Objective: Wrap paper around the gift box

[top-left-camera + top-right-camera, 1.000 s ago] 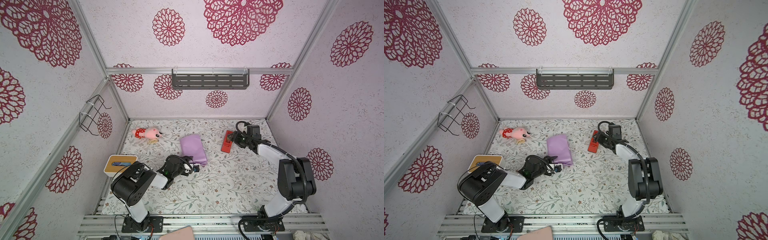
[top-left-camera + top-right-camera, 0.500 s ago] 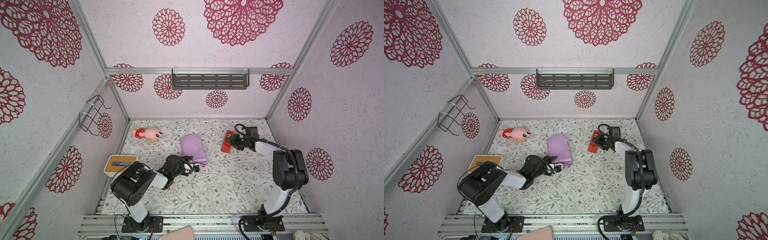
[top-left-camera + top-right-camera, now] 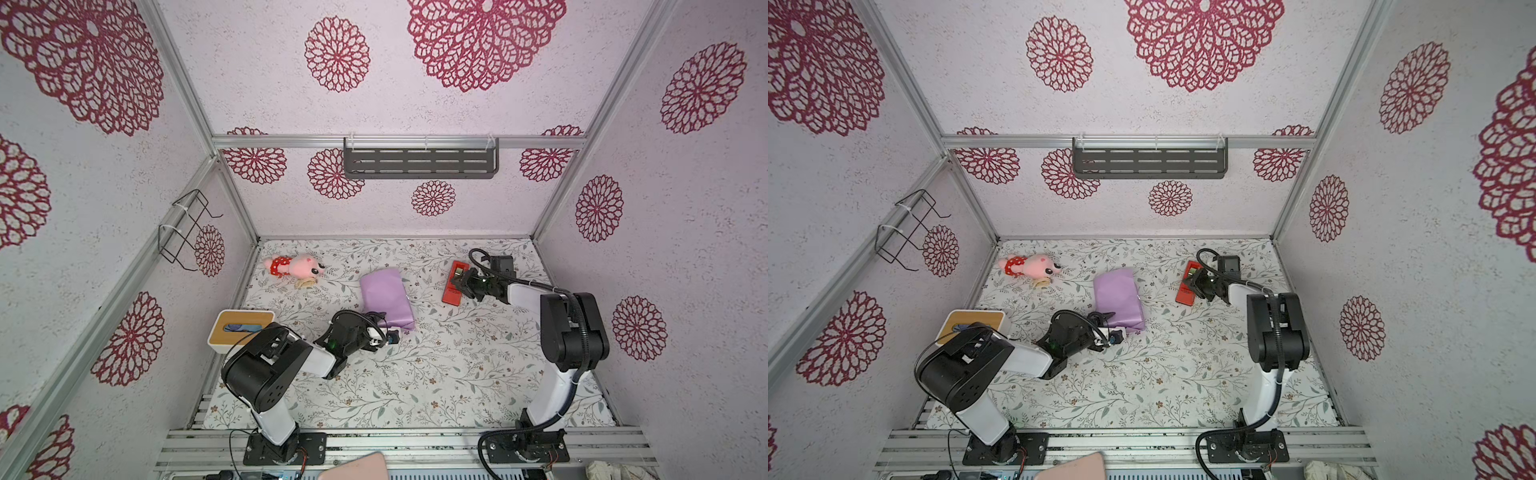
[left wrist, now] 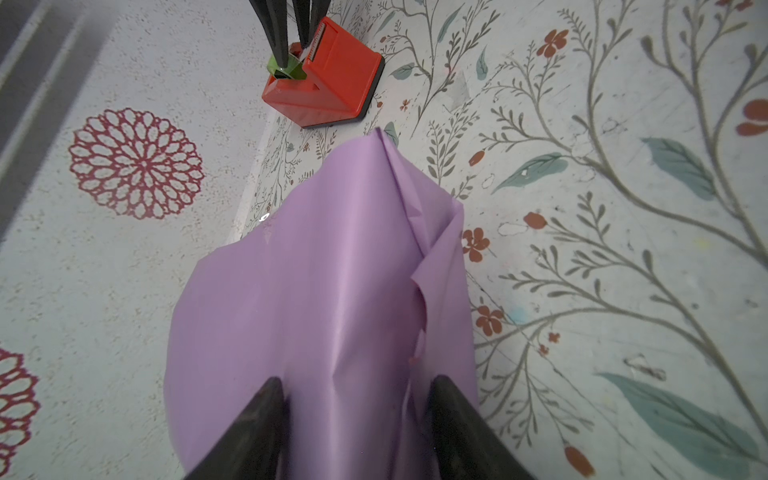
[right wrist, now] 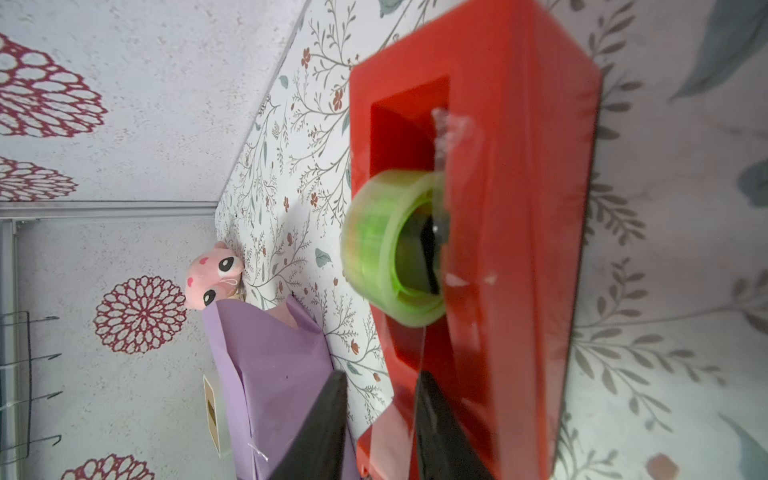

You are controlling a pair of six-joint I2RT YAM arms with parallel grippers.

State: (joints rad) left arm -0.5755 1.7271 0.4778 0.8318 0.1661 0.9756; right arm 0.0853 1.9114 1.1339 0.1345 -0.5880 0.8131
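While the left gripper [image 4: 357, 384] clasps the lilac paper [image 3: 384, 295] at frame centre, the right gripper [image 5: 380, 376] stands narrow at the red dispenser [image 3: 451, 294] beside it, hold unclear.

Ahead of the right gripper [image 5: 381, 376], the red tape dispenser [image 5: 511, 208] and its green tape roll [image 5: 386, 249] block the way just past the fingertips. Beside one finger, only a narrow strip of mat [image 5: 351, 332] separates the dispenser from the paper [image 5: 274, 374]. For the left gripper [image 4: 357, 382], the paper bundle fills the space between its jaws and the path straight ahead, with the dispenser beyond it. Out past one finger the mat lies bare and wide, leaving free passage.
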